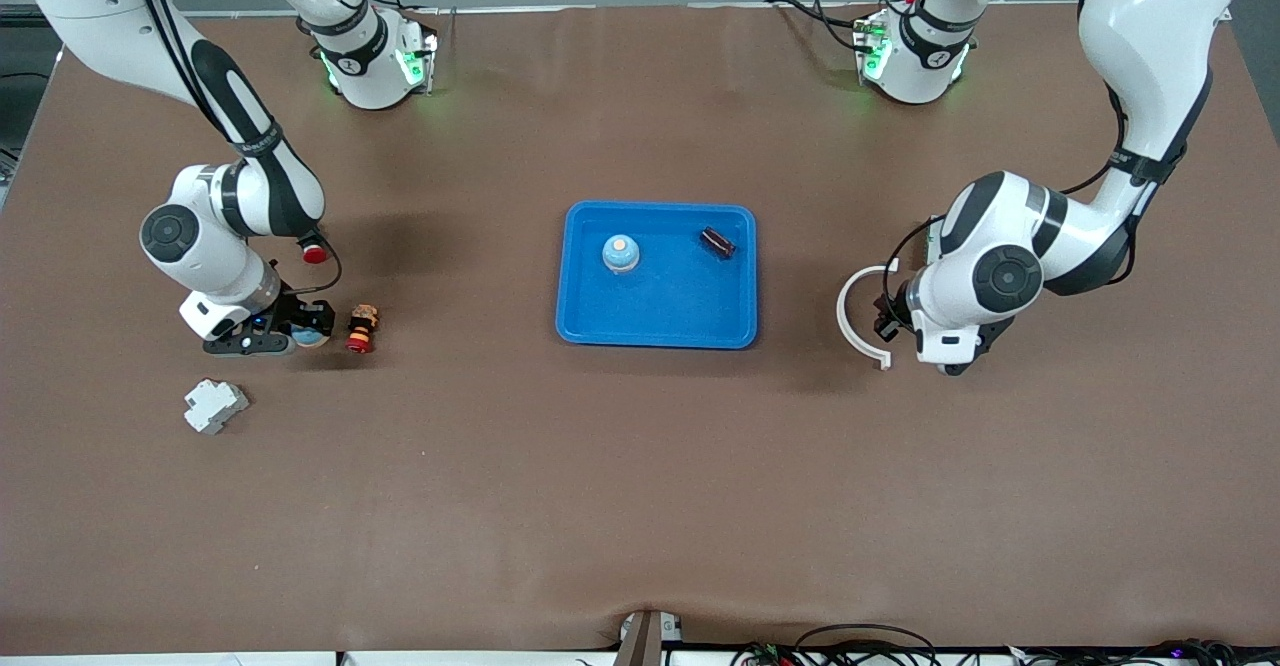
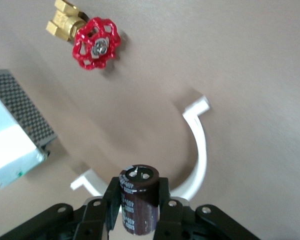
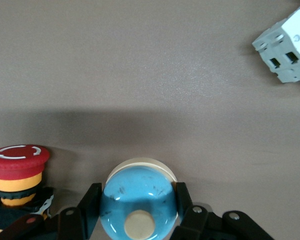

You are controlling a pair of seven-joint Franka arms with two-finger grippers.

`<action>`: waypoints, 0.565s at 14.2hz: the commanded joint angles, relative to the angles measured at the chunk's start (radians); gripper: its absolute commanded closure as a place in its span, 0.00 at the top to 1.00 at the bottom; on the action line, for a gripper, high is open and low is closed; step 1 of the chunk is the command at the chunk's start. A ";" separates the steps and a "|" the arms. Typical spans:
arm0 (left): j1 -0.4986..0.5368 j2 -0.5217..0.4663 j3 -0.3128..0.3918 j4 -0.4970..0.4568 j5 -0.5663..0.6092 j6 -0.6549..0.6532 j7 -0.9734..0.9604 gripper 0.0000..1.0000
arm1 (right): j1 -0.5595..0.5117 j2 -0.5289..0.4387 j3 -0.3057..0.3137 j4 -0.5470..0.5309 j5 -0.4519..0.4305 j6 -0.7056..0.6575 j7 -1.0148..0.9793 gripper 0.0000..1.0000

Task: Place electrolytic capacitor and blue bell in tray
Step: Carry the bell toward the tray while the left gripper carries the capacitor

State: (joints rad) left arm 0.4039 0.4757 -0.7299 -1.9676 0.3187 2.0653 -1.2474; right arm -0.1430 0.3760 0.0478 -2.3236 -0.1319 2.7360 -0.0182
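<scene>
The bright blue tray (image 1: 660,321) lies at the table's middle. In it stand a blue bell (image 1: 621,253) and a dark electrolytic capacitor (image 1: 718,242). My left gripper (image 1: 886,318) is toward the left arm's end of the table, over a white curved piece. In the left wrist view it (image 2: 136,192) is shut on a second dark capacitor (image 2: 139,205). My right gripper (image 1: 298,332) is low at the table toward the right arm's end. In the right wrist view it (image 3: 138,192) is shut on a second blue bell (image 3: 140,200).
A red emergency-stop button (image 1: 361,329) (image 3: 17,172) stands right beside the right gripper. A white block (image 1: 213,405) (image 3: 287,47) lies nearer the front camera. The white curved piece (image 1: 850,318) (image 2: 200,150), a red-handled brass valve (image 2: 96,43) and a grey metal box (image 2: 15,130) lie by the left gripper.
</scene>
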 commanded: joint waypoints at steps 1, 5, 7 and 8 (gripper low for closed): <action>-0.043 0.000 -0.020 0.029 0.013 -0.037 -0.084 0.00 | -0.018 -0.029 0.024 0.006 0.011 -0.057 0.001 0.00; -0.178 0.056 -0.020 0.102 0.010 -0.036 -0.278 0.00 | -0.017 -0.103 0.078 0.110 0.015 -0.316 0.061 0.00; -0.236 0.098 -0.019 0.159 0.010 -0.034 -0.360 0.00 | -0.017 -0.126 0.128 0.153 0.052 -0.404 0.128 0.00; -0.264 0.122 -0.019 0.186 0.010 -0.031 -0.397 0.00 | -0.017 -0.135 0.162 0.168 0.102 -0.432 0.176 0.00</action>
State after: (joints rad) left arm 0.1831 0.5329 -0.7501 -1.8645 0.3186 2.0520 -1.5818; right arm -0.1434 0.2743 0.1458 -2.1763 -0.0856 2.3658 0.0817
